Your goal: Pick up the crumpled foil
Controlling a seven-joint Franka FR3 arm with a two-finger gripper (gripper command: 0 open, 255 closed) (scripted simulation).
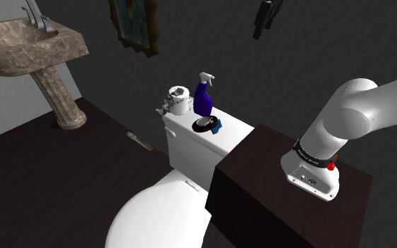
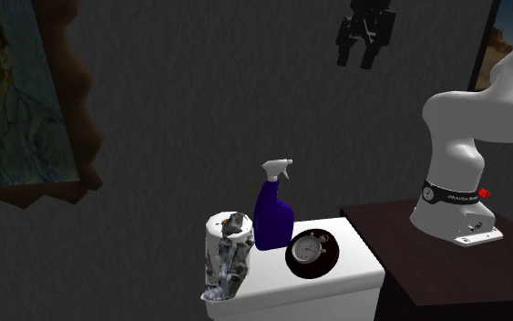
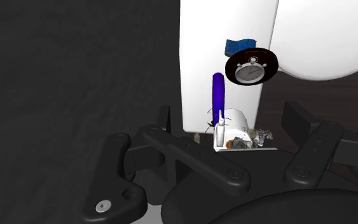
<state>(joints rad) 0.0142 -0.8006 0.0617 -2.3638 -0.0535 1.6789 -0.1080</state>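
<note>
The crumpled foil (image 1: 163,108) is a small grey, shiny lump at the end of the white toilet tank lid (image 1: 228,128), touching a white mottled cylinder (image 1: 179,99). From the second exterior view the foil (image 2: 216,292) lies at the cylinder's (image 2: 227,251) foot, at the lid's left end. My black gripper (image 1: 265,20) hangs high above the tank, open and holding nothing; it also shows near the wall (image 2: 364,41). In the wrist view the foil (image 3: 260,135) lies far below between the parted fingers (image 3: 165,124), beside the cylinder (image 3: 231,127).
A blue spray bottle (image 1: 204,98), a black round stopwatch (image 1: 205,125) and a small blue item (image 1: 218,127) share the lid. The toilet seat lid (image 1: 154,215) lies in front, my dark stand (image 1: 260,190) beside it. A stone pedestal sink (image 1: 31,46) and a framed picture (image 1: 135,25) line the wall.
</note>
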